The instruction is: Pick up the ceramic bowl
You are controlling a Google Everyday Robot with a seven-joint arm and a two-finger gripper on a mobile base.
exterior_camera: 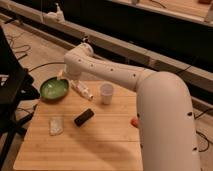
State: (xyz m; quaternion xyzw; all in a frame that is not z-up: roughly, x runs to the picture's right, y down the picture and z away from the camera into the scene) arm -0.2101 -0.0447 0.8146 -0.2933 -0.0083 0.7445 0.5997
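Reaching across the wooden table [100, 145] from its right side, my arm [150, 95] stretched toward the far left corner. There my gripper [76, 80] hung well above the tabletop, just beside the right rim of the ceramic bowl [53, 89]. Whether my gripper was wide, narrow or closed on anything I could not tell, because my own wrist covered most of it from this angle. The ceramic bowl sat upright on the table's far left corner, green and glossy with a darker rim, and I could not tell whether I touched it. A white cup [106, 93] stood upright to the right of the bowl, on the other side of my gripper and apart from it. Nearer the front, a small black object [84, 117] lay at a slant near the middle of the table. A pale, crumpled-looking item [56, 125] lay to its left, apart from it. A small orange thing [134, 121] showed at the edge of my arm.
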